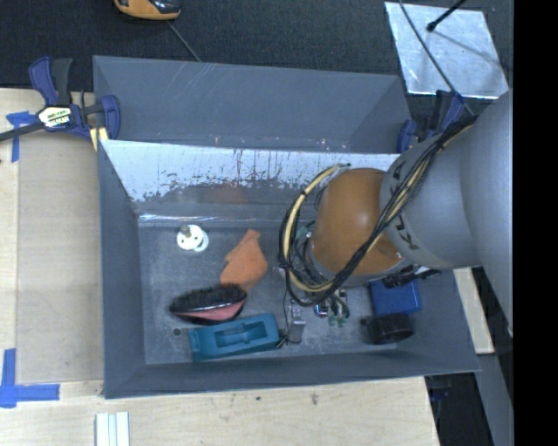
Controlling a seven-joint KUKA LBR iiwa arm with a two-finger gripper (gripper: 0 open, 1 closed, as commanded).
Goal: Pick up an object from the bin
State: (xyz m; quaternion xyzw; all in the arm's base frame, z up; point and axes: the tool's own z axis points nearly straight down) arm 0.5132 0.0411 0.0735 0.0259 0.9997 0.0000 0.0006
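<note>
Gripper (pixel 296 329) hung low at the front of the bin (pixel 122 261), beside the teal box (pixel 234 337).
How wide the gripper stood could not be told under the orange cover (pixel 353 222). Its tip sat at the teal box's right end. A black-and-red brush (pixel 207 302) lay just behind that box, and a blue box (pixel 394 298) lay to the right.

From my remote screen I see a dark matte surface (pixel 288 35) across 12 o'clock behind the grey bin (pixel 244 100), a pale wooden tabletop (pixel 52 261) at 9 o'clock running round to 6 o'clock, a crinkled silvery sheet (pixel 449 48) at 1 o'clock, a yellow-and-black object (pixel 148 7) at 11 o'clock, cut by the edge
</note>
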